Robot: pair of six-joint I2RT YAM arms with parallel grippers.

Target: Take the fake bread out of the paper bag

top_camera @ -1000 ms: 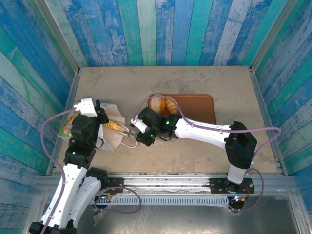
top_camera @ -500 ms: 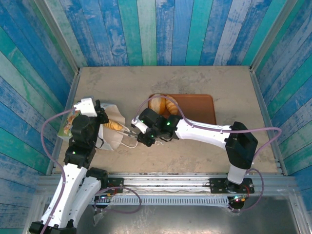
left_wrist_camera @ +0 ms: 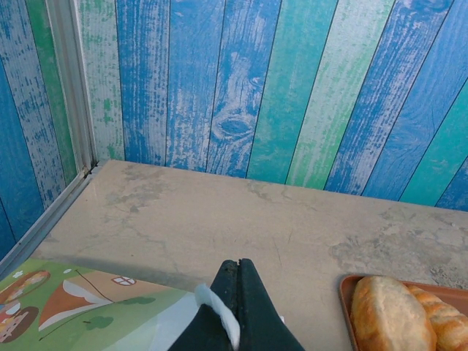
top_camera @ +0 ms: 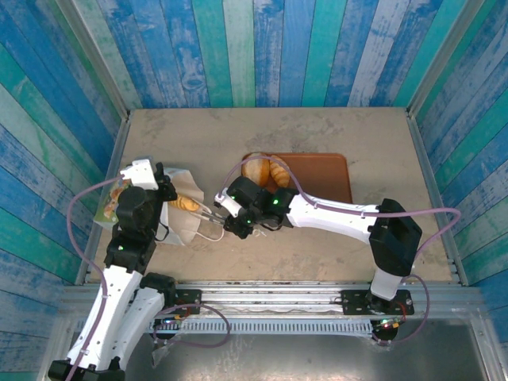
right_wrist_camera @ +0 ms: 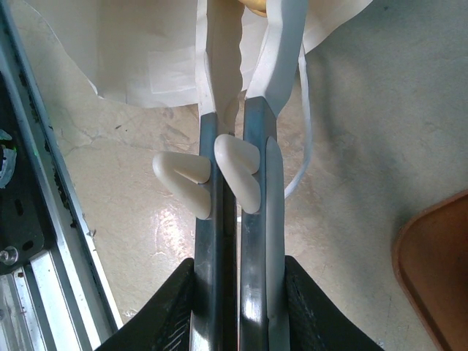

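We see the right gripper (right_wrist_camera: 247, 36) with jaws narrowly parted, tips at the paper bag (right_wrist_camera: 139, 51) mouth, bread (right_wrist_camera: 256, 6) between them. Tray (right_wrist_camera: 439, 263) corner lies nearby.

Bright, even light from above fills all three views. From overhead, my arms (top_camera: 333, 214) cast only soft, faint shadows on the table (top_camera: 317, 135). Under my right wrist, a white glare patch shines on the table at seven o'clock, and my fingers (right_wrist_camera: 216, 278) look slightly soft. Wall planks (left_wrist_camera: 241, 80) look crisp.
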